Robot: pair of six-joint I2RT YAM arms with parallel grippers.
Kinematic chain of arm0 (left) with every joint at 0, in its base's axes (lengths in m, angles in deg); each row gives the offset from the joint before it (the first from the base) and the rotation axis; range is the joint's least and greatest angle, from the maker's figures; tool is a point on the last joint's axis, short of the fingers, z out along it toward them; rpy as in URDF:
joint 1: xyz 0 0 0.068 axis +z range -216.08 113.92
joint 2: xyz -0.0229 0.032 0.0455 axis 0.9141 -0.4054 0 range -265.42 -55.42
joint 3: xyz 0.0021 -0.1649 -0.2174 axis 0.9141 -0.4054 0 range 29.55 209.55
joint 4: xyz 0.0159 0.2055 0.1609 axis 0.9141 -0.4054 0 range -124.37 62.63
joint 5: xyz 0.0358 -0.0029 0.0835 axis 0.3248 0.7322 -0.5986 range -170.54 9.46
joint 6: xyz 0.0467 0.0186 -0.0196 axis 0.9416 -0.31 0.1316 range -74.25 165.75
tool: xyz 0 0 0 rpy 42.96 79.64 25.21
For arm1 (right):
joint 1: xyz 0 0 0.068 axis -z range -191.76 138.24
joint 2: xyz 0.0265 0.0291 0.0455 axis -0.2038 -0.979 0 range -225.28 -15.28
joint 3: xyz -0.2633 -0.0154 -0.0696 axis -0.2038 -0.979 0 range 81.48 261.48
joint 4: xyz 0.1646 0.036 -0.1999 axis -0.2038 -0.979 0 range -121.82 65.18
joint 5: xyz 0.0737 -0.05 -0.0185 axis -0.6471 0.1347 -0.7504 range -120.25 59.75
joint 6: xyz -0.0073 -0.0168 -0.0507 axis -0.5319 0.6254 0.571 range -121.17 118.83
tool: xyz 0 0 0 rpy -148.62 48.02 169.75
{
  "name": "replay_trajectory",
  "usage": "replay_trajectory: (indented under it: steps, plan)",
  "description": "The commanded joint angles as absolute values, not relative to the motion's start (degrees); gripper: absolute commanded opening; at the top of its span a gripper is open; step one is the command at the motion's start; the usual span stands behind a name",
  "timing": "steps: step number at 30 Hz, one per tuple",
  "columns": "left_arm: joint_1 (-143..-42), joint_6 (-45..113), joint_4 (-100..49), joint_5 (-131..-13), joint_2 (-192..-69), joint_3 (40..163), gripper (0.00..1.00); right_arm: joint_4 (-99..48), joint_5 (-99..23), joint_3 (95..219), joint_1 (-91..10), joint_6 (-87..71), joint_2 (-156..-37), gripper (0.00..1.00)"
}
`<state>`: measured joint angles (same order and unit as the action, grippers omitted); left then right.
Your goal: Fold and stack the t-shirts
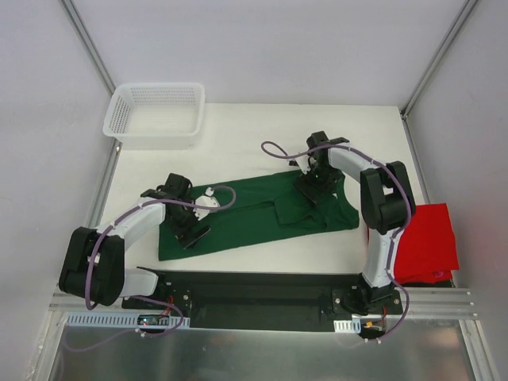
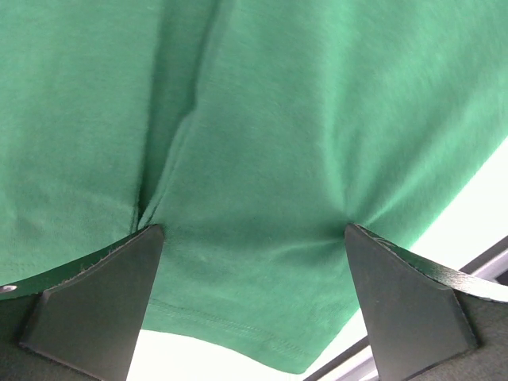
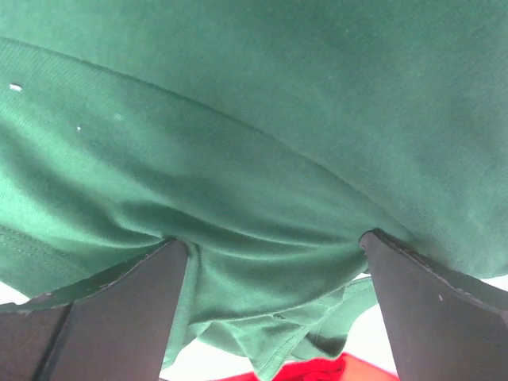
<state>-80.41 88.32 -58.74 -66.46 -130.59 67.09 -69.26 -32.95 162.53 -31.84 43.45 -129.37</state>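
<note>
Left fingers [image 2: 103, 294] spread wide, tips pressed into the green t-shirt [image 1: 238, 222] by its near-left hem corner, nothing pinched; right fingers [image 3: 119, 309] equally wide, dug into a ridged fold at the shirt's far-right end. Green t-shirt lies crosswise on the mid counter [image 1: 262, 135], red t-shirt [image 1: 425, 238] a narrow gap away at the right edge beside the right arm, white mesh basket [image 1: 155, 136] far left. Likely risk: closing on these puckers catches one layer only or a bunched wad, and unequal lifts would skew the fold.
</note>
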Motion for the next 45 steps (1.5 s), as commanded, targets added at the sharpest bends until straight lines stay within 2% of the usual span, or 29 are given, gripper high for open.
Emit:
replay_trajectory:
  steps: [1, 20, 23, 27, 31, 37, 41, 45]
  plan:
    - [-84.88, 85.30, -65.68, -64.29, -131.09, 66.46, 0.99, -71.92, -27.62, 167.07, -30.40, 45.41, -133.14, 0.96]
    - [-103.07, 78.27, -68.32, -60.95, -140.14, 73.93, 0.99, -78.43, -20.67, 194.67, -28.64, 49.45, -149.93, 0.96]
    - [-106.85, 79.58, -69.55, -58.93, -141.20, 75.34, 0.99, -77.82, -18.39, 196.43, -28.64, 50.68, -151.25, 0.96]
    - [-110.55, 83.09, -71.31, -54.45, -138.57, 76.22, 0.99, -69.58, -16.37, 192.23, -28.20, 50.95, -147.83, 0.96]
    - [-110.73, 85.83, -73.15, -50.75, -128.75, 76.23, 0.99, -65.43, -15.84, 190.81, -27.67, 49.46, -142.04, 0.96]
    - [-109.24, 84.87, -73.51, -56.37, -123.28, 75.17, 0.99, -71.47, -21.19, 194.58, -27.84, 45.33, -133.15, 0.96]
    - [-101.97, 81.79, -67.72, -63.48, -121.95, 76.22, 0.99, -77.72, -29.35, 191.88, -28.55, 42.43, -129.81, 0.96]
    - [-97.03, 80.73, -61.12, -70.61, -125.54, 76.84, 0.99, -77.64, -34.29, 184.14, -30.21, 41.28, -127.35, 0.96]
